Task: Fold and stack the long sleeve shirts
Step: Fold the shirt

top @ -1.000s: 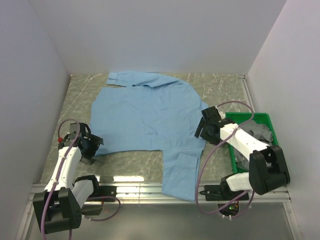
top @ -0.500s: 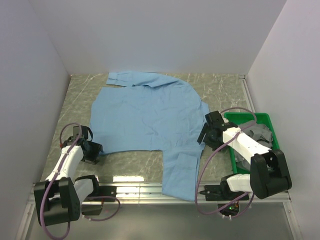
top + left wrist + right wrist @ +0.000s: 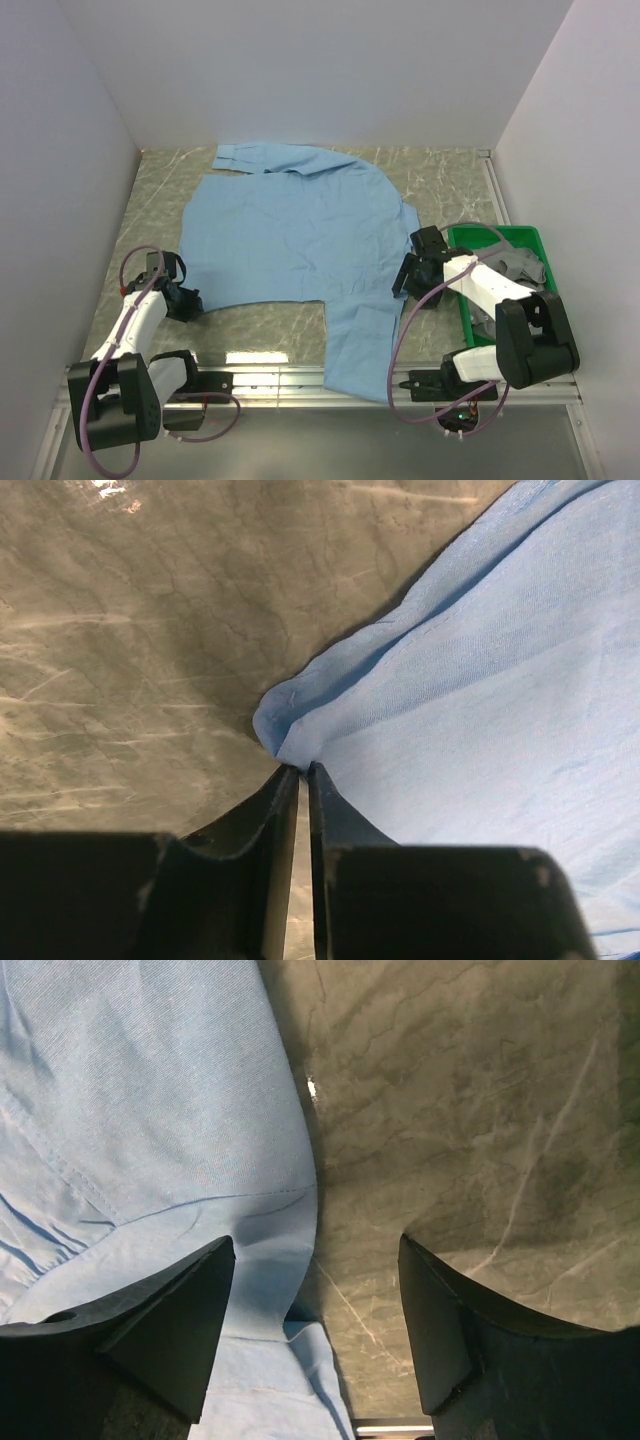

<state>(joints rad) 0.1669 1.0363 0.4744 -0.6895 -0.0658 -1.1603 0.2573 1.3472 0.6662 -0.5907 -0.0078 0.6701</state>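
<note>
A light blue long sleeve shirt [image 3: 290, 230] lies spread flat on the marbled table, collar toward the right. One sleeve is folded across the back [image 3: 240, 155] and the other trails to the near edge [image 3: 360, 340]. My left gripper [image 3: 185, 298] sits low at the shirt's near left corner. In the left wrist view its jaws [image 3: 303, 768] are pinched on that bunched corner of the shirt [image 3: 480, 680]. My right gripper [image 3: 403, 280] is open at the shirt's right edge. In the right wrist view it [image 3: 316, 1245] straddles the shirt's edge [image 3: 150, 1110], with nothing gripped.
A green tray [image 3: 500, 232] stands at the right, beside the right arm, with grey cloth [image 3: 520, 265] in it. White walls close in the left, back and right sides. A metal rail [image 3: 300, 378] runs along the near edge.
The left gripper has closed on the shirt's near left corner. The right gripper has come down and slightly nearer along the shirt's right edge, still open.
</note>
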